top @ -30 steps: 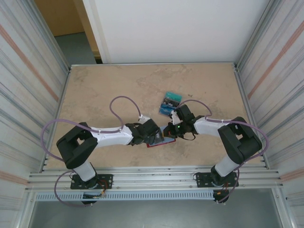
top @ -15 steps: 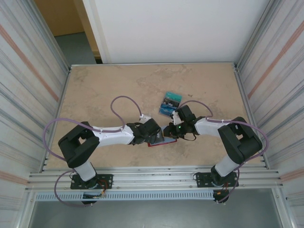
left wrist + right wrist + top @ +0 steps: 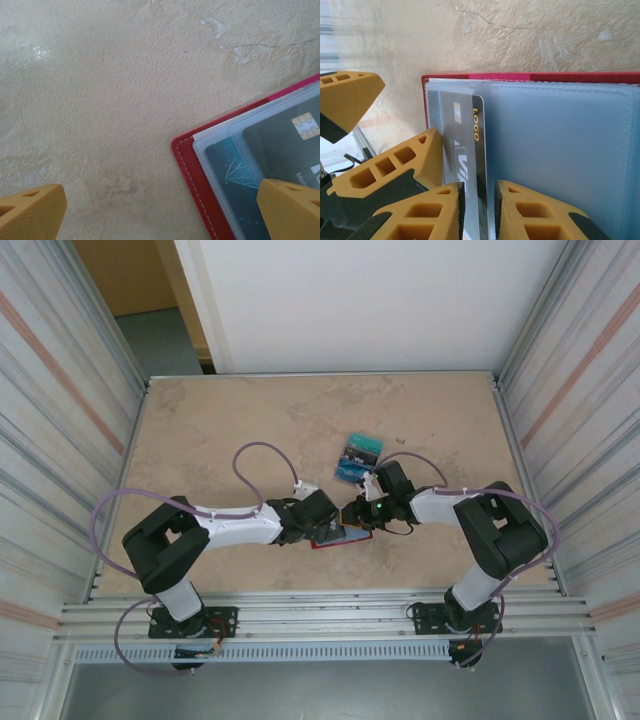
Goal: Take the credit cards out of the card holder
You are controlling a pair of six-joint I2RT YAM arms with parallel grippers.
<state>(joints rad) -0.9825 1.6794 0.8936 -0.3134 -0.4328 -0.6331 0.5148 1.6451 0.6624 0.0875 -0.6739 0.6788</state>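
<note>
Currently, we read the left gripper (image 3: 160,195) as spread wide. Its two yellow fingers sit at the bottom corners of the left wrist view, one over bare table (image 3: 100,100) and the other over the card holder (image 3: 192,185), and nothing is held between them. The card holder lies open and flat on the table between the two arms, near the front edge. In its clear pockets we see a teal card (image 3: 232,175) and a dark card (image 3: 285,145) with a chip.

The right gripper (image 3: 479,195) has its jaws nearly together on either side of the dark card's edge. We cannot tell whether the pads press it. Just beyond this gripper, loose credit cards (image 3: 358,458) lie stacked on the table.

We judge the task partly done: some cards are out, and at least two remain pocketed.

Both wrist views cut off part of the holder, and from above the arms cover most of it. The loose stack is too small to count.
</note>
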